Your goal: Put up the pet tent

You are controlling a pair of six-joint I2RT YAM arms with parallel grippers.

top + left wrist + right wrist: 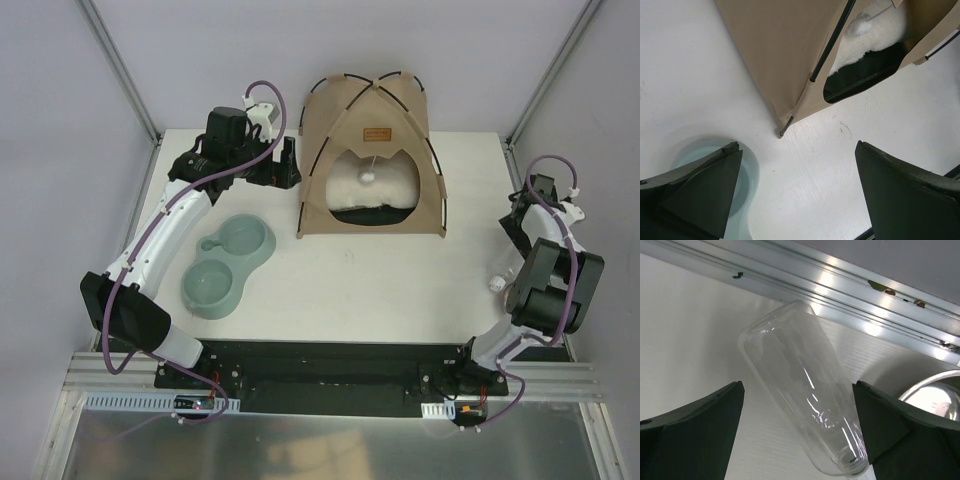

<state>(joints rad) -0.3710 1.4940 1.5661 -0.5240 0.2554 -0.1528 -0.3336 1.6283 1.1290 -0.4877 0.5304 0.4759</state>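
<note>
- Two arms are sitting at the near edge of the counter (380, 290). Where is the tent standing?
- The tent (372, 150) is standing up at the far side of the counter, about in the middle. Its door is facing the arms.
- What is showing in the door?
- A white ball (369, 178) is hanging there on a string. A fluffy white cushion (372, 192) is lying inside behind it. A small brown label (378, 134) is sitting above the door. Thin black poles (829, 47) are running along the tan cloth.
- What are the left jaws doing?
- The left jaws are hovering just left of the tent. They are standing wide open and holding nothing. In the left wrist view, a corner of the tent is lying out ahead of the two fingers (700, 195) and is not touching them.
- And the green thing?
- A green double bowl (228, 265) is sitting on the counter, nearer the arms than the tent and to its left.
- What are the right jaws doing?
- The right jaws are hanging at the right edge of the counter, well apart from the tent. They are standing wide open too. A clear bottle (805, 390) is lying on its side between their fingers. I cannot tell if a finger is touching it. A metal rail (840, 285) is running along behind the bottle.
</note>
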